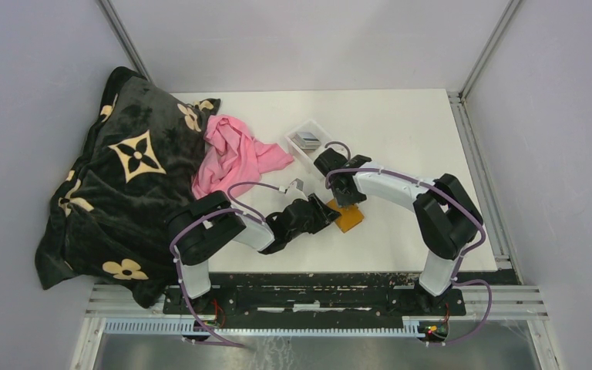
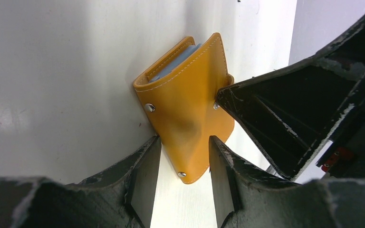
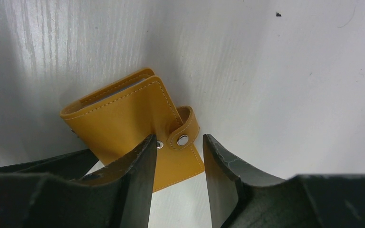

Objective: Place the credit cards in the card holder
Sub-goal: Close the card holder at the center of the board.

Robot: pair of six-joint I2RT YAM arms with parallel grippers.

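The card holder (image 1: 348, 218), a shut orange wallet with its snap strap undone, lies flat on the white table between both grippers. My left gripper (image 2: 183, 159) is open, with the holder's (image 2: 185, 109) near corner between its fingertips. My right gripper (image 3: 178, 147) is open too, straddling the strap corner of the card holder (image 3: 123, 118); one of its fingers (image 2: 275, 118) meets the holder's edge by a snap. The credit cards (image 1: 306, 139), grey and dark, lie stacked in a clear tray (image 1: 291, 145) behind the right gripper (image 1: 347, 190).
A pink cloth (image 1: 235, 158) lies left of the tray. A big dark blanket with cream flowers (image 1: 116, 185) fills the table's left side. The left arm's finger (image 3: 52, 164) shows beside the holder. Bare white table (image 1: 408, 131) stretches to the right.
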